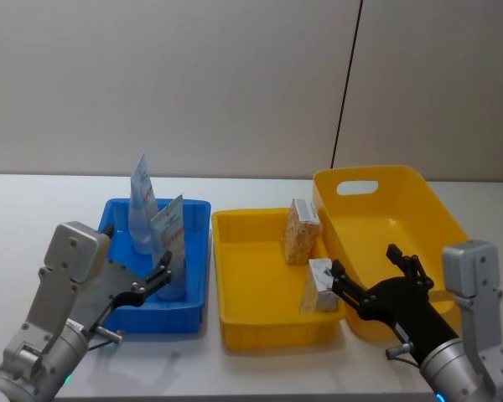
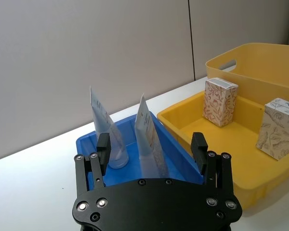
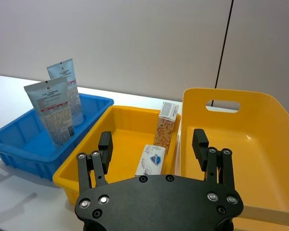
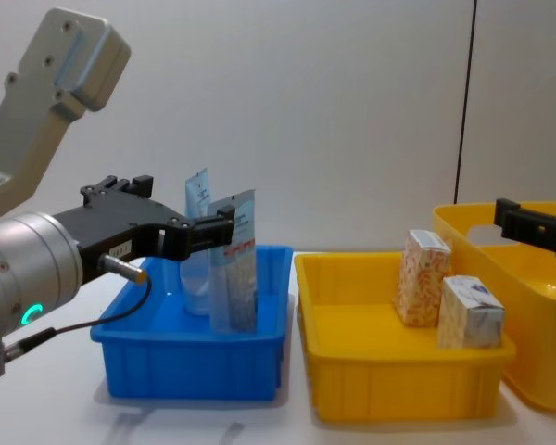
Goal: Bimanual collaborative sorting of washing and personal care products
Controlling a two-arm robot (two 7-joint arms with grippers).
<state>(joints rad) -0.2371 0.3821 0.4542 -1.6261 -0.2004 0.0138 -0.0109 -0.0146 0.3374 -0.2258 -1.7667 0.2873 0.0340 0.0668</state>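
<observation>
Both empty, wide open: left pincer [image 2: 151,144] facing grey-blue flat-ended squeeze tube [image 2: 151,127], right pincer [image 3: 152,139] facing white-and-blue carton [image 3: 151,161]; sorting seemingly done, both arms staying still.

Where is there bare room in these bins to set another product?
Free: the tall yellow bin, and the shallow yellow bin on its left half, by the blue bin. Crowded: the shallow bin's right side, with orange-speckled carton, white-and-blue carton and right gripper; the blue bin's middle, with front tube, back tube and left gripper.

Two tubes [image 1: 169,237], two cartons [image 1: 301,231], upright
</observation>
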